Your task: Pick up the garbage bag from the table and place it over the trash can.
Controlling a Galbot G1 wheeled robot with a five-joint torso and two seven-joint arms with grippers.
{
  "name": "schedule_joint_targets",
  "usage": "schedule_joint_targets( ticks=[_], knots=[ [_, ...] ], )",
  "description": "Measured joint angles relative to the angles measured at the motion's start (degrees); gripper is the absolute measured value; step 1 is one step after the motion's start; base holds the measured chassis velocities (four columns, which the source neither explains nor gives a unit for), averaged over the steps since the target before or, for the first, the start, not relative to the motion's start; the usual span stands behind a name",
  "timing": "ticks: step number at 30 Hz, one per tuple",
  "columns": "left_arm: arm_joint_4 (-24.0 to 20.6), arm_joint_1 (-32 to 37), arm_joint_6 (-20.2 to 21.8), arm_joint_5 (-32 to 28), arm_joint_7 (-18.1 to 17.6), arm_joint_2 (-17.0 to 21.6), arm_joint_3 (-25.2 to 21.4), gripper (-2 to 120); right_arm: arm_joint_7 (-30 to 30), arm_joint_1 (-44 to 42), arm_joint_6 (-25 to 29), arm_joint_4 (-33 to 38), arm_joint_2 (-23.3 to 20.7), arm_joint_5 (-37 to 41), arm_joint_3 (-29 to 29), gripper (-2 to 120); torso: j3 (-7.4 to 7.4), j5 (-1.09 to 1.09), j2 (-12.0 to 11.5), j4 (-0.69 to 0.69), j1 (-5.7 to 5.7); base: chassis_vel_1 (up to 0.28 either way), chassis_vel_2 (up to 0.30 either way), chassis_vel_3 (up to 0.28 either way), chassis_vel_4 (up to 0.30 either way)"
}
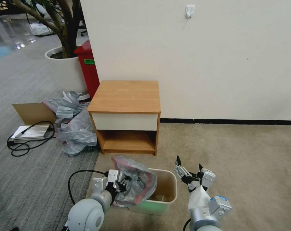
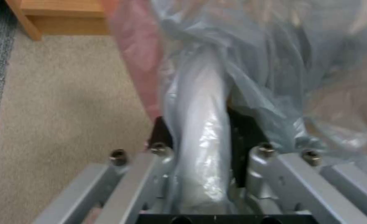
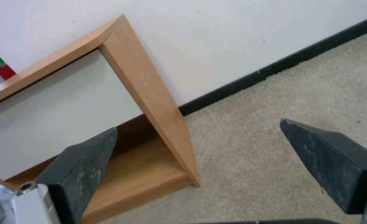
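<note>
The left gripper [image 1: 122,184] is clamped on a bunched fold of the bag [image 1: 135,183]; in the left wrist view a twisted rope of grey film runs straight between its fingers [image 2: 243,137], with the pink rim band [image 2: 135,59] spilling off to one side. From that grip the bag hangs crumpled, draped over the near-left corner of the can [image 1: 169,189], which sits on the carpet just ahead of the gripper and in front of the table [image 1: 126,96]; the table top is bare. The right gripper [image 1: 189,168] hovers just beyond the can's far side from the bag, jaws spread wide and holding nothing, its camera looking past its fingers [image 3: 84,168] toward the table. The bag has reached the can but its mouth looks collapsed, so the step in hand seems to be opening and seating it. To do that well, the left grip should probably stay firm and low at its corner as an anchor, while the free gripper takes the pink band, not the loose grey body, and draws it across toward its own side so the mouth spreads over the rolled rim. Thin film tears and slips, so a slow, shallow pull is wiser; the light can may also slide or tip if tugged sideways.
</note>
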Motion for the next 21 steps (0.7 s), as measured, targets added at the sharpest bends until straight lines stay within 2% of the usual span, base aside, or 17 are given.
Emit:
schedule_joint_targets(
  ticks=[5,10,13,14,16,17,18,21],
  knots=[
    [-0.98,1.22,0.03,0.38,-0.20,-0.18,-0.61,5,-0.51,0.32,0.03,0.01,-0.16,-0.02,-0.76,100,0.00,-0.03,0.00,-0.01,0.00,0.000,0.000,0.000,0.000],
    [-1.51,2.19,-0.84,0.46,-0.91,-0.31,-1.15,4,-1.09,0.38,0.34,0.00,-0.24,-0.43,-1.83,100,0.01,-0.04,0.00,-0.01,0.00,0.000,0.000,0.000,0.000],
    [-2.90,3.69,-4.46,3.12,-1.93,-0.55,-1.79,4,-4.66,0.53,0.85,0.14,-0.84,-2.44,-2.64,100,0.01,-0.04,-0.01,-0.01,0.00,0.000,0.000,0.000,0.000],
    [-2.90,3.69,-4.46,3.12,-1.93,-0.55,-1.79,4,-4.66,0.53,0.85,0.14,-0.84,-2.44,-2.64,100,0.01,-0.04,-0.01,-0.01,0.00,0.000,0.000,0.000,0.000],
    [-3.92,4.38,-7.31,5.40,-2.26,-0.56,-2.08,4,-8.79,0.54,1.15,0.33,-1.67,-5.07,-2.68,100,0.01,-0.03,-0.01,-0.01,0.00,0.000,0.000,0.000,0.000],
    [-3.92,4.38,-7.31,5.40,-2.26,-0.56,-2.08,4,-8.79,0.54,1.15,0.33,-1.67,-5.07,-2.68,100,0.01,-0.03,-0.01,-0.01,0.00,0.000,0.000,0.000,0.000],
    [-5.06,4.93,-9.32,6.72,-2.50,-0.52,-2.23,4,-12.77,0.51,0.99,0.46,-2.67,-8.12,-2.67,100,0.01,-0.02,-0.01,-0.01,0.00,0.000,0.000,0.000,0.000],
    [-8.64,6.08,-11.16,7.59,-3.50,0.13,-2.74,4,-25.14,1.05,-0.05,0.44,-5.33,-19.58,-2.58,100,0.01,-0.02,-0.01,-0.01,0.00,0.000,0.000,0.000,0.000]
  ],
)
